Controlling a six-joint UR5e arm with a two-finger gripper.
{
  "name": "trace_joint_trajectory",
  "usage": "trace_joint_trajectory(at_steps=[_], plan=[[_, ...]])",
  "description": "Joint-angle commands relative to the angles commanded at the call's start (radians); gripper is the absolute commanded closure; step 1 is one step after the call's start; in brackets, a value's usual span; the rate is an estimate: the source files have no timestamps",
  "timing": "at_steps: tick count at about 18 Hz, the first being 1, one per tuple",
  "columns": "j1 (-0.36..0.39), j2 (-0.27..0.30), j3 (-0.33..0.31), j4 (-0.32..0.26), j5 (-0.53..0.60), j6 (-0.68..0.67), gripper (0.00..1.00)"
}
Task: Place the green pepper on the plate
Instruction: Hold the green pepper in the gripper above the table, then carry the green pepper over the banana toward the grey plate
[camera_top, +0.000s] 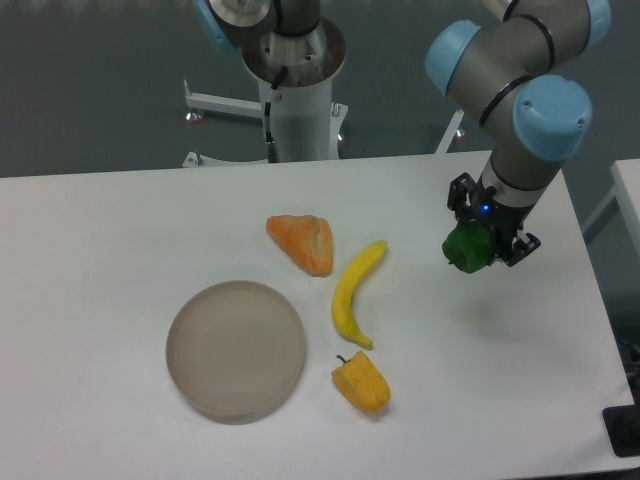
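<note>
Pinching the green pepper (467, 248) between its two fingers, the end effector (487, 243) is holding it lifted above the right side of the white desk (100, 240), well apart from the plate (236, 348) sitting at front left. The likeliest trouble is coming from the pepper's glossy, lumpy skin: it may be slipping or twisting in the grip and dropping short of the plate. Between pepper and plate, a banana (355, 293) and an orange wedge-shaped piece (302, 241) are lying, so a low carry risks knocking them. Counting: one green pepper, one plate, one banana, one orange wedge, one yellow-orange pepper (362, 381).
</note>
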Motion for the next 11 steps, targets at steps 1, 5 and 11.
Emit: trace_joint_trajectory(at_steps=[1,5,11], plan=[[0.0,0.0,0.0,0.0,0.0,0.0,0.67],[-0.008,-0.003,0.006,0.0,0.0,-0.006,0.67],[-0.179,0.026,-0.003,-0.011,-0.032,-0.175,0.68]])
